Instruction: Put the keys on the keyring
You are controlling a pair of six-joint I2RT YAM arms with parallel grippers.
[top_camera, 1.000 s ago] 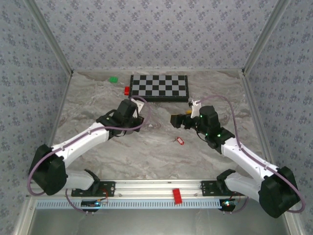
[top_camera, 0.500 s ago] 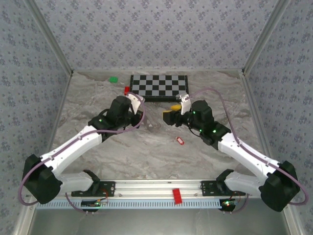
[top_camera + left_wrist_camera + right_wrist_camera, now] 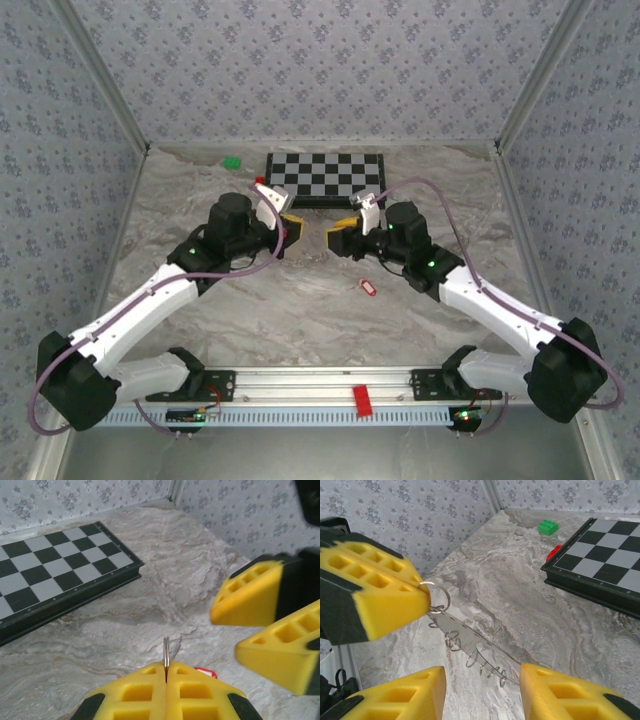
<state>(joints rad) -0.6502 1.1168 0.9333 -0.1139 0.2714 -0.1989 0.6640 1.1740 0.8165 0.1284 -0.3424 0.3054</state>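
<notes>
**Item: keyring, held for threading**

- Left claw [image 3: 166, 674]: closed tight on the keyring [image 3: 461, 631]. A metal ring is pinched at the fingertips and stands edge-on above them in the left wrist view. The clear floppy strap, with its small rings, trails down from there toward the table [image 3: 190, 210].
- Right claw [image 3: 481, 674]: fingers apart, nothing between them. It faces the left claw tip to tip, just beside it, with the strap hanging past the gap. No contact can be made out.
- Key [image 3: 367, 288]: small red tag with a pale centre, flat on the table. It lies on the near side of the right claw, close under that arm, touching neither claw nor the keyring. A corner of it also peeks past the left fingertips in the left wrist view.
- Board [image 3: 325, 178]: at the far side of the table, behind both claws, not involved.

**Step in hand (judged):** the ring is presented and the claws are lined up. The key is not yet picked up, so threading has not begun and the task is at an early stage.

**Next move calls for (judged):**
- The right claw either steadies or parts the ring, or drops to the table for the key.
- The tag is thin and flat, so it needs a low, square pinch at its edges.
- The left grip must hold firm, or the thin ring may twist or slip between the pads
</notes>
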